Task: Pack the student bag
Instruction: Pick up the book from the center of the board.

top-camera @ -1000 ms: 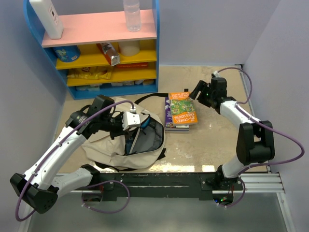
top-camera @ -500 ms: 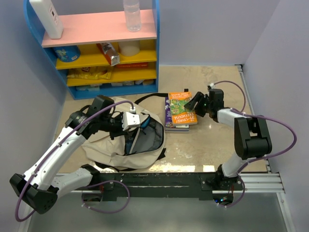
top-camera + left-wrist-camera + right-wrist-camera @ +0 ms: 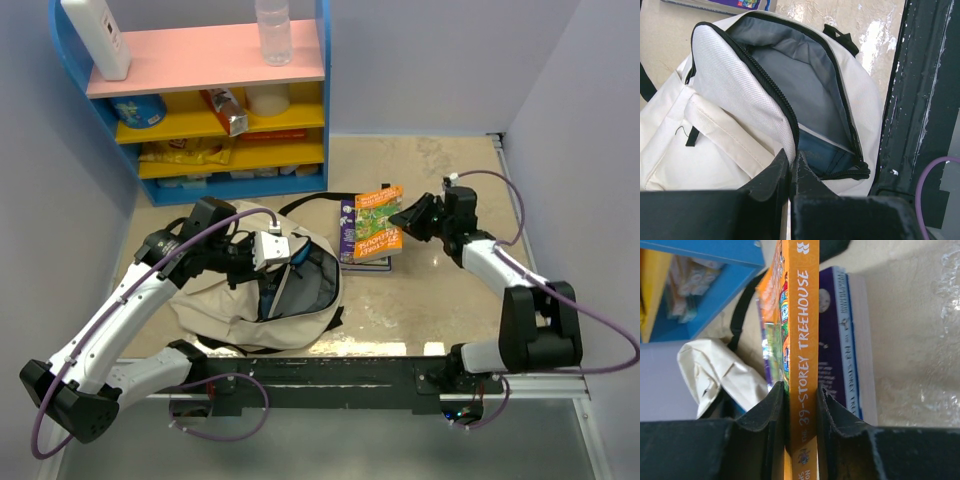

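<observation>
**Bag held agape, book gripped on edge**
My left gripper (image 3: 790,155) is pinched on the cream zip rim of the student bag (image 3: 215,305). The bag lies at 8 o'clock from the books, its mouth gaping toward 3 o'clock over grey lining. My right gripper (image 3: 800,387) clamps the spine of the orange book (image 3: 377,222), which tilts up off the purple book (image 3: 347,228). The blue shelf unit (image 3: 240,188) stands at 11 o'clock.
</observation>
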Tool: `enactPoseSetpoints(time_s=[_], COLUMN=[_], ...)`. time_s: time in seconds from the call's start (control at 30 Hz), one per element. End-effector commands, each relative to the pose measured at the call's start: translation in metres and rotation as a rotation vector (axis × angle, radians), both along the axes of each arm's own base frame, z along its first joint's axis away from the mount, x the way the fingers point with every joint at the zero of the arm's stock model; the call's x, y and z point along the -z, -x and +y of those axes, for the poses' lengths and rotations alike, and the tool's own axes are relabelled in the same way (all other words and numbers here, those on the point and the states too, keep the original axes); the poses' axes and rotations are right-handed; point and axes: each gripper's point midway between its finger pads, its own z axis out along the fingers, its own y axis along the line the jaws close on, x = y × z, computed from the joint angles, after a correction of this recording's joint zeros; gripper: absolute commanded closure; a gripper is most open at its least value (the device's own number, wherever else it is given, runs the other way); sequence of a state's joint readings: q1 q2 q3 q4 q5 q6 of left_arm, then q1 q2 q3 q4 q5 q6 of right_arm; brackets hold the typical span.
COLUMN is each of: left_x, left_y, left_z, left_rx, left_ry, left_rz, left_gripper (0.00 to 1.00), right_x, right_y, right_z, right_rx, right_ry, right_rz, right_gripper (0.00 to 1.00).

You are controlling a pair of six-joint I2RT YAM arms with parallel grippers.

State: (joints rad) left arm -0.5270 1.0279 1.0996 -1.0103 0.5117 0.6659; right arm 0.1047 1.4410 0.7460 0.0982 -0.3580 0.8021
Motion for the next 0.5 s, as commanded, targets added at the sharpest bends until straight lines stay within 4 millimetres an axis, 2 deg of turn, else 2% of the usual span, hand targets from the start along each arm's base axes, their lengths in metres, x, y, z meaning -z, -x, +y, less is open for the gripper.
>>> enactPoseSetpoints(time_s=[0.0, 0.1, 0.13, 0.2, 0.23, 0.27, 0.33, 0.47], left_x=[-0.020, -0.024, -0.025, -0.026, -0.027, -0.028, -0.031, -0.040], left_y=[0.000, -0.001, -0.002, -0.004, -0.005, -0.007, -0.010, -0.016], left_z=[-0.010, -0.011, -0.012, -0.013, -0.014, -0.015, -0.017, -0.019], left_rx=[0.035, 0.032, 0.030, 0.023, 0.022, 0.018, 0.008, -0.003], left_ry=[0.065, 0.076, 0.079, 0.085, 0.090, 0.095, 0.104, 0.120], left_rz=[-0.044, -0.055, -0.057, -0.064, -0.066, -0.073, -0.079, -0.105], left_gripper=[1.00, 1.00, 1.00, 1.00, 1.00, 1.00, 1.00, 1.00], right_x=[-0.061, -0.079, -0.074, -0.081, -0.073, -0.081, -0.075, -0.086], right_y=[0.006, 0.028, 0.040, 0.061, 0.074, 0.086, 0.109, 0.140], right_z=[0.005, 0.022, 0.030, 0.041, 0.049, 0.055, 0.071, 0.099], right_rx=[-0.005, -0.069, -0.095, -0.150, -0.172, -0.207, -0.258, -0.352], right_ry=[-0.056, -0.163, -0.188, -0.231, -0.264, -0.290, -0.328, -0.415], right_rz=[-0.102, -0.122, -0.094, -0.100, -0.075, -0.095, -0.060, -0.063], right_gripper=[1.00, 1.00, 1.00, 1.00, 1.00, 1.00, 1.00, 1.00])
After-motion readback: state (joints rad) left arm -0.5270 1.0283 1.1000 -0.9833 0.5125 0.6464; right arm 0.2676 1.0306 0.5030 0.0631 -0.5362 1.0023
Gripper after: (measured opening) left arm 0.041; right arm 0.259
